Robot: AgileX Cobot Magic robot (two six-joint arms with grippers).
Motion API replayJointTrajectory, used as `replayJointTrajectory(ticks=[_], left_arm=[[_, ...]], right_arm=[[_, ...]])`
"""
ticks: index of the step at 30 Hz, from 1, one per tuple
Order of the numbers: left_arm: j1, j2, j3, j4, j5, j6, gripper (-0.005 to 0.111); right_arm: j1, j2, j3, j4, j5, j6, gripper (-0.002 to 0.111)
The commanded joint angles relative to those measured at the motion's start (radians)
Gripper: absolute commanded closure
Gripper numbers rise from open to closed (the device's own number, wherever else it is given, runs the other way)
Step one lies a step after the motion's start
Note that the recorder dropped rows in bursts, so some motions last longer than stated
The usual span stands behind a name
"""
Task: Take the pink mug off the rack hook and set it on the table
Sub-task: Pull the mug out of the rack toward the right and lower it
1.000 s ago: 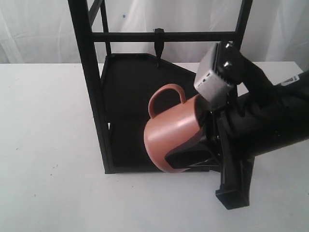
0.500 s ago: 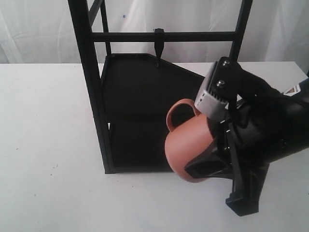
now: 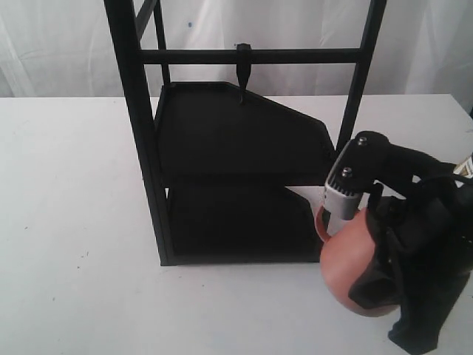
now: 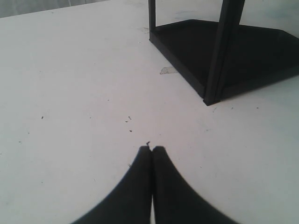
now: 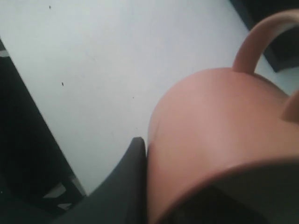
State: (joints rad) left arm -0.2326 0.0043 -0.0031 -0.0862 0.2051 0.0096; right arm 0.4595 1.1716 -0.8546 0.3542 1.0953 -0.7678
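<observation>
The pink mug [image 3: 347, 266] hangs tilted in my right gripper [image 3: 369, 285], well above the white table [image 3: 74, 222] at the rack's front right corner. In the right wrist view the pink mug [image 5: 219, 135] fills the frame, one black finger [image 5: 131, 177] pressed on its outer wall; the other finger is hidden. The mug does not touch the table. The rack hook [image 3: 243, 70] hangs bare from the top crossbar. My left gripper [image 4: 152, 150] is shut and holds nothing, over the table [image 4: 70, 93] away from the rack.
The tall black rack [image 3: 222, 170] with two dark shelves stands mid-table; its right post [image 3: 358, 81] is close behind the mug. In the left wrist view the rack's lower shelf and post [image 4: 219, 65] lie ahead. White curtain behind.
My right gripper has carried the mug down and to the right, from in front of the rack's shelves to beside its front right corner, still well above the tabletop.
</observation>
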Motion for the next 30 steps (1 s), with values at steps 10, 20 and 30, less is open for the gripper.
replayJointTrajectory(ticks=[10,20,30], left_arm=[[0.001,-0.004,0.003,-0.002,-0.003,-0.01,0.107],[0.001,-0.004,0.003,-0.002,-0.003,-0.01,0.107],[0.001,-0.004,0.003,-0.002,-0.003,-0.01,0.107]], right_arm=[[0.001,-0.01,-0.007,-0.054,0.035,0.057,0.108],[0.001,-0.01,-0.007,-0.056,0.023,0.057,0.108],[0.001,-0.01,-0.007,-0.068,0.024,0.055,0.108]])
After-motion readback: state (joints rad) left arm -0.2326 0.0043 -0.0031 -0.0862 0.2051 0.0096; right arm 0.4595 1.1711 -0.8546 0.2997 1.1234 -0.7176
